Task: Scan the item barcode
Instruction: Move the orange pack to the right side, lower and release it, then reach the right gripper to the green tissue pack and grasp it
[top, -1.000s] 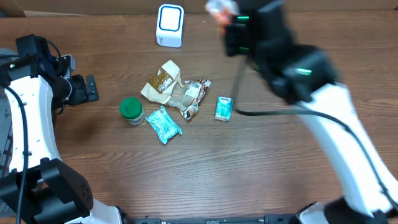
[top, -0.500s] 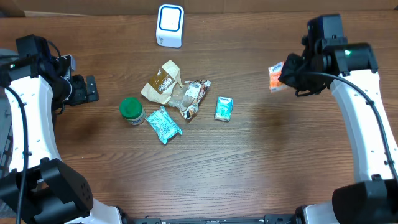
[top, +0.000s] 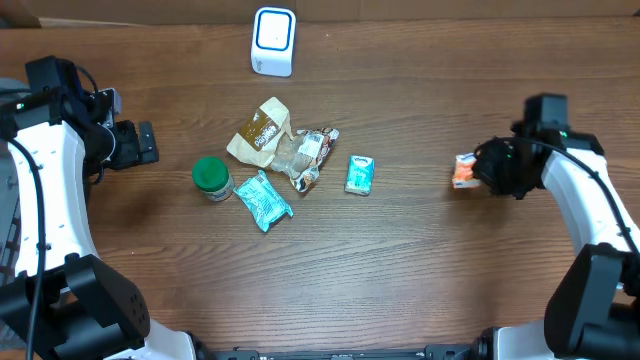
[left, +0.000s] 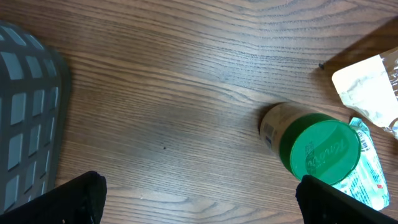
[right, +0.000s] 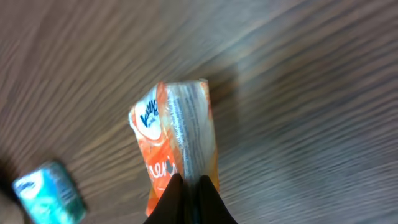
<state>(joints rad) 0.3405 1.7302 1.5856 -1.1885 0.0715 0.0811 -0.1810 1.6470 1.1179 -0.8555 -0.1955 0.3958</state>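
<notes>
Over at the right edge of the dark brown wood-grain surface (top: 400, 260), the right claw (right: 189, 196) is pinched tight on one end of the small orange-and-white crinkly plastic packet (right: 180, 137), holding it low, just above the wood and well apart from the scanner. I judge this to be the setting-down step, with the packet headed away from the scanner and down to the wood. A scan would call for lifting it across to the white rounded-box scanner with the blue-rimmed window (top: 273, 40) at the far edge and turning its printed code toward that window; the code itself is not visible. The left claw (top: 147, 143) stands spread wide at the left with nothing in it, near the jar. Going down in size, the loose pile holds a crumpled tan paper-like pouch (top: 260, 128), a wrinkled clear wrapper with brown print (top: 308, 152), a round tan jar with a smooth green plastic lid (left: 314, 146), a flat teal foil sachet (top: 264, 199) touching the jar, and a little teal block-shaped packet (top: 360, 173) lying apart
</notes>
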